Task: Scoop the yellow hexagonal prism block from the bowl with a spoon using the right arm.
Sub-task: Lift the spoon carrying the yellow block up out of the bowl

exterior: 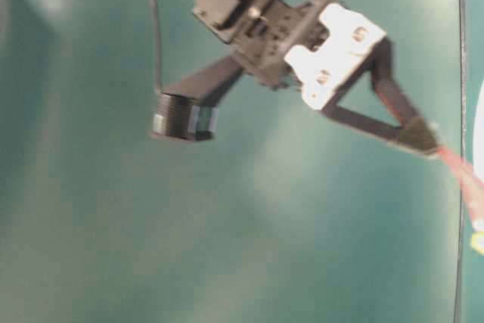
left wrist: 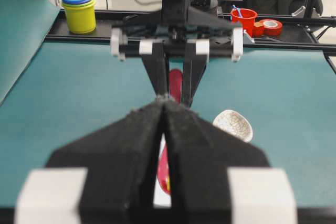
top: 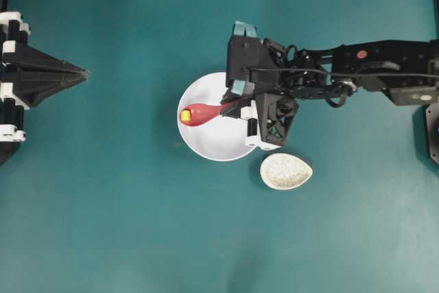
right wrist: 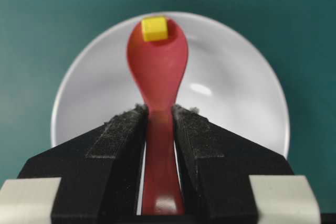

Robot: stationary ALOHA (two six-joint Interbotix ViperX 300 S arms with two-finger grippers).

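Right arm's black pointed gripper (right wrist: 159, 116) is clamped on the handle of the glossy pink-red soup spoon (right wrist: 157, 72), jaws closed to the handle's width with both padded fingers (right wrist: 118, 135) pressing its sides. Tiny pale-yellow hexagonal prism block (right wrist: 155, 28) sits in the spoon's oval head, at the far tip. In the overhead view the spoon (top: 200, 113) lies over the left half of the large round plain white bowl (top: 219, 142), block (top: 185, 115) at its left end, handle running right into the right gripper (top: 228, 106); whether the head touches the bowl floor cannot be told. From the right wrist view the spoon head is framed inside the bowl (right wrist: 236, 103) rim. Small speckled whitish teardrop-shaped spoon rest (top: 286, 171) sits just beside the bowl at its lower right, on the teal table (top: 103, 204). Left black gripper (top: 82, 73) is parked at the left edge, well apart from the bowl, its jaws pressed together with nothing between them, as the left wrist view (left wrist: 164, 103) also shows. Stacked yellow and blue cups (left wrist: 79, 10) and a red cup (left wrist: 243, 20) stand beyond the table's far edge.
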